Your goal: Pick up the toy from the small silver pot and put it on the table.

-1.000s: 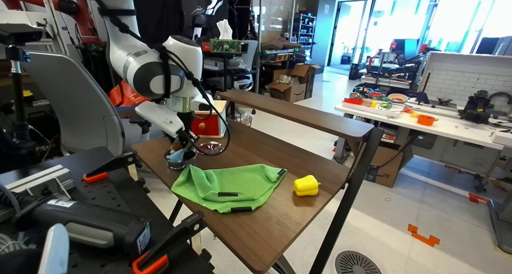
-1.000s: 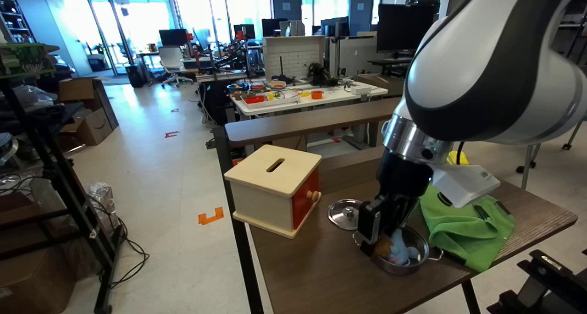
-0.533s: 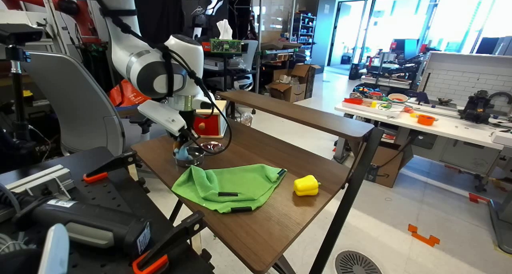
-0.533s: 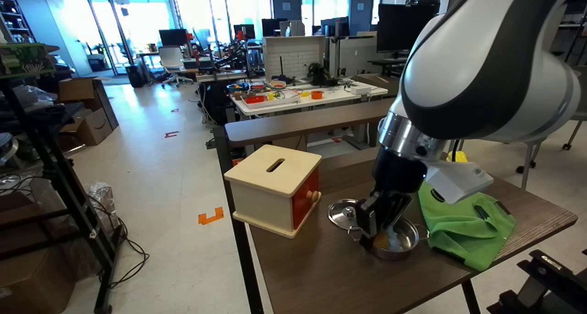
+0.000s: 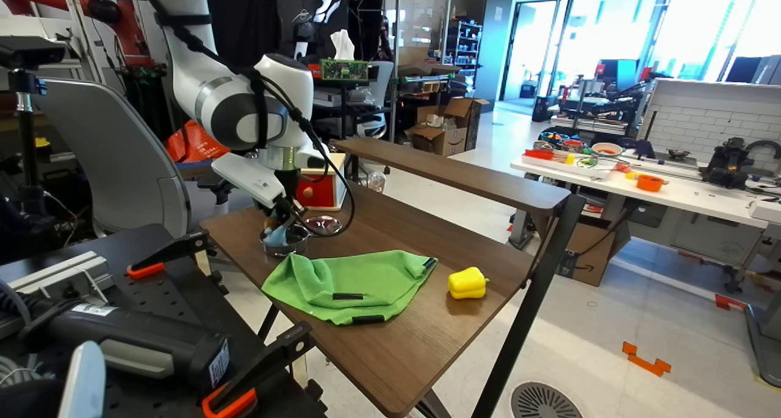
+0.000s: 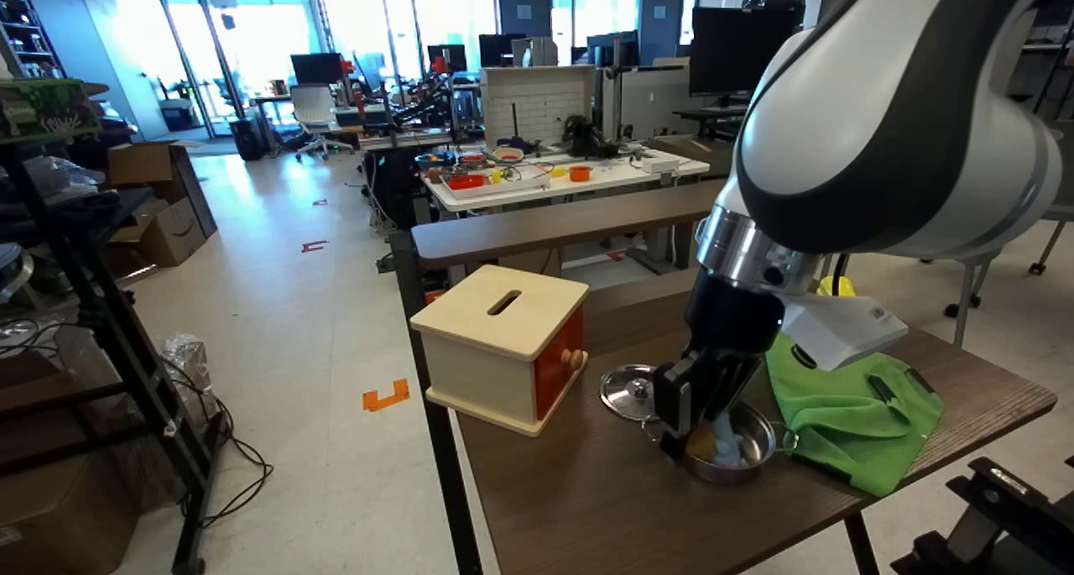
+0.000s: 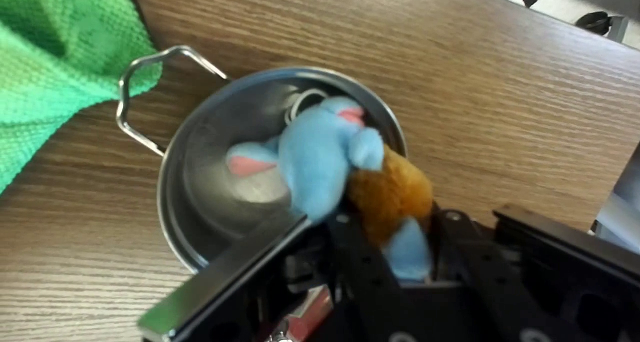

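The toy (image 7: 317,157) is a soft blue plush with pink patches and an orange-brown furry part. It leans over the rim of the small silver pot (image 7: 215,202) and shows in both exterior views (image 5: 276,236) (image 6: 727,447). The pot (image 6: 759,447) has thin wire handles and stands on the brown table (image 6: 579,483). My gripper (image 7: 397,215) is down at the pot's edge, with its fingers pressed around the toy's furry part. The fingertips are partly hidden by the toy. In an exterior view the gripper (image 6: 692,432) covers part of the pot's rim.
A green cloth (image 5: 366,284) lies beside the pot. A shiny lid (image 6: 629,392) lies close to the gripper. A wooden box with a red front (image 6: 503,348) stands near it. A yellow pepper (image 5: 467,283) sits toward the table's far end. A raised shelf (image 5: 451,174) runs along one side.
The gripper, the toy and the pot have slid together a short way toward the lid, then slightly back. The box, lid, cloth and pepper have not moved.
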`<state>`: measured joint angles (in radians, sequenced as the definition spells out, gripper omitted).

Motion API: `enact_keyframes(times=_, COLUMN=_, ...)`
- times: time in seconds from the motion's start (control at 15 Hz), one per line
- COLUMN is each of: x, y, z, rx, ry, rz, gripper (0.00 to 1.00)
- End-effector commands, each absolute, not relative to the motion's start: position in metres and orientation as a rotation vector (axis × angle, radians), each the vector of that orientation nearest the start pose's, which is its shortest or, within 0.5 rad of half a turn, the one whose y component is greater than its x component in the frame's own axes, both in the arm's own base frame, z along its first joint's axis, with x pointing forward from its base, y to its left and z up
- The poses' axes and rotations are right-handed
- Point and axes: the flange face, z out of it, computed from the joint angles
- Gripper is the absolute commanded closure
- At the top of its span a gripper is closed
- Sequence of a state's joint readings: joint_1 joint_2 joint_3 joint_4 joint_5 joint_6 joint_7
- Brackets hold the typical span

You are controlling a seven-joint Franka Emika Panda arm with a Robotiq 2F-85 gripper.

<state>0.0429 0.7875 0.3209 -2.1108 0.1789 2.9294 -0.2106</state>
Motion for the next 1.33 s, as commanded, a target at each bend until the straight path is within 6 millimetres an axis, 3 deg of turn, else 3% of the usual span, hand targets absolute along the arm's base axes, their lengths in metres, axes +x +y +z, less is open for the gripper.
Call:
enact_keyframes(times=0.0, x=0.520, y=0.196, z=0.062, rx=-2.856, ry=-0.437, rz=-0.006, gripper=0.38)
enact_keyframes(times=0.33, x=0.514, y=0.198, z=0.080, rx=-2.868, ry=-0.448, rz=-0.045, gripper=0.02)
enact_keyframes(times=0.4, x=0.513, y=0.199, z=0.084, rx=-2.869, ry=-0.456, rz=-0.064, gripper=0.00)
enact_keyframes(times=0.6, x=0.510, y=0.200, z=0.096, rx=-2.874, ry=-0.471, rz=-0.081, gripper=0.00)
enact_keyframes(times=0.67, x=0.512, y=0.198, z=0.095, rx=-2.877, ry=-0.466, rz=-0.068, gripper=0.25)
enact_keyframes(times=0.73, x=0.512, y=0.197, z=0.097, rx=-2.881, ry=-0.464, rz=-0.062, gripper=0.28)
enact_keyframes(times=0.8, x=0.513, y=0.196, z=0.096, rx=-2.884, ry=-0.459, rz=-0.053, gripper=0.14)
enact_keyframes(times=1.07, x=0.517, y=0.187, z=0.091, rx=-2.904, ry=-0.424, rz=-0.014, gripper=0.00)
enact_keyframes(times=1.2, x=0.518, y=0.183, z=0.086, rx=-2.919, ry=-0.413, rz=0.013, gripper=0.00)
enact_keyframes(times=1.27, x=0.518, y=0.181, z=0.084, rx=-2.923, ry=-0.415, rz=0.021, gripper=0.25)
